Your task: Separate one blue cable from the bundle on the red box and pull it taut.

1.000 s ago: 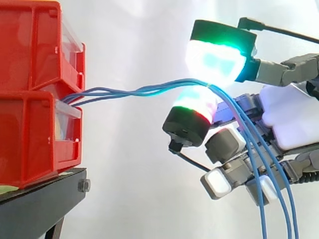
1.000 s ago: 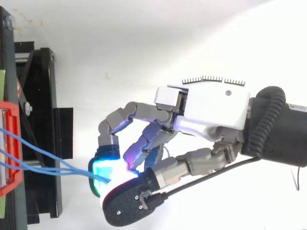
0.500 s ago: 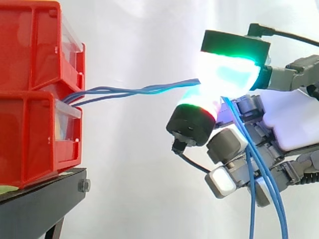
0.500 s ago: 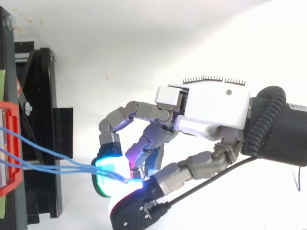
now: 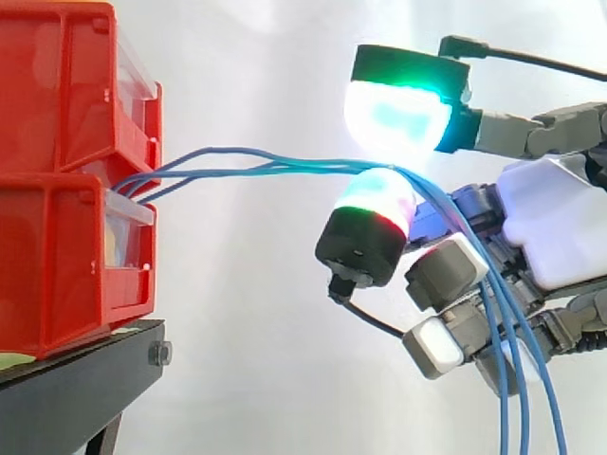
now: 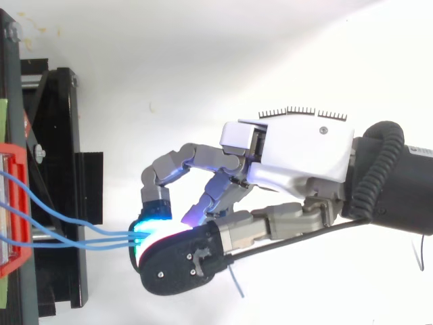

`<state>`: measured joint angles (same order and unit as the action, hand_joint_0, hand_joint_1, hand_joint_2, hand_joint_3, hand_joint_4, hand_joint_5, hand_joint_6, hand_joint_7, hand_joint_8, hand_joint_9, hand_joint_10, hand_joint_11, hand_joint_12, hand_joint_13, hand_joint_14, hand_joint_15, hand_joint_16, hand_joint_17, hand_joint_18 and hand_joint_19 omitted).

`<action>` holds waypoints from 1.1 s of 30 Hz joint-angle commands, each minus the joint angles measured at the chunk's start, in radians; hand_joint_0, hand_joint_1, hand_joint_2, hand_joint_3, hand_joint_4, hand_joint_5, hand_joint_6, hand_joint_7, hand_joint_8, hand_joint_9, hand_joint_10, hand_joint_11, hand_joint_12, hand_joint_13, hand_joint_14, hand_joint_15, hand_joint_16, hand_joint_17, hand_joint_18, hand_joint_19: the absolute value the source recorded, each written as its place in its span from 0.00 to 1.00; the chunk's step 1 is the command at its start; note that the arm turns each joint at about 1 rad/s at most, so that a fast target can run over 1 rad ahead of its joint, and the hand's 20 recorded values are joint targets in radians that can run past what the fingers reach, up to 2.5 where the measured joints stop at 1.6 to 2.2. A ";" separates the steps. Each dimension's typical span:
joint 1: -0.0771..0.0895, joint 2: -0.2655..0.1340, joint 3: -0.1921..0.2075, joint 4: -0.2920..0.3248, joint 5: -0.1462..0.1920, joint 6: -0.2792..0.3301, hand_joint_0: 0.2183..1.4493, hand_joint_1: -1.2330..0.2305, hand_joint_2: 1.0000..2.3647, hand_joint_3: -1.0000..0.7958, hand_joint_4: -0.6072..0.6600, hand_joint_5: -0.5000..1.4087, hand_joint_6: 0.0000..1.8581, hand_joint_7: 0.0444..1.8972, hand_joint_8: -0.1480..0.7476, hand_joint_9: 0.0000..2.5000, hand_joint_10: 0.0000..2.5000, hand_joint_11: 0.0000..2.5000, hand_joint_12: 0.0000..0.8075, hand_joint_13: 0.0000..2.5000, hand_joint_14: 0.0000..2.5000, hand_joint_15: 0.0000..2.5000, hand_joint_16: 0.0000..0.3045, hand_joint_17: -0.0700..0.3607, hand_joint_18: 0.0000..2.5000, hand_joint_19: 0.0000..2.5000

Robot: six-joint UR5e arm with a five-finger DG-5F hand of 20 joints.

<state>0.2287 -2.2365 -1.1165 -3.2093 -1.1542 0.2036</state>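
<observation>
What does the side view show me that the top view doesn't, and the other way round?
Side view: two red bins stacked, with the blue cables coming out between them, then hanging down past the hand. Top view: the cables fan apart sideways near the bin, and the hand's wide white back joins a dark wrist. Both: the cables run between the glowing pads of curled fingers, out beyond the black stand.
</observation>
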 commanded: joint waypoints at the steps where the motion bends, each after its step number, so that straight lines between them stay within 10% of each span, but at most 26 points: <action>1: 0.000 0.000 0.000 -0.003 -0.001 0.000 0.20 0.48 0.00 0.28 0.53 0.19 0.42 0.62 0.58 0.44 0.01 0.40 0.53 0.39 0.01 0.26 0.18 0.45 0.39 0.31; 17: 0.000 0.000 0.000 -0.003 -0.009 0.011 0.32 0.31 0.01 0.49 0.54 0.18 0.45 0.59 0.58 0.43 0.01 0.43 0.53 0.38 0.01 0.25 0.19 0.46 0.39 0.29; 26: 0.000 0.000 0.001 -0.003 -0.009 0.020 0.44 0.20 0.00 0.30 0.43 0.16 0.48 0.58 0.49 0.37 0.01 0.44 0.44 0.33 0.01 0.24 0.15 0.40 0.34 0.28; 33: 0.000 0.000 0.000 -0.003 -0.010 0.022 0.22 0.43 0.00 0.28 0.52 0.18 0.46 0.60 0.55 0.41 0.01 0.43 0.50 0.36 0.01 0.26 0.17 0.43 0.36 0.30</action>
<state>0.2286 -2.2365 -1.1156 -3.2124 -1.1641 0.2250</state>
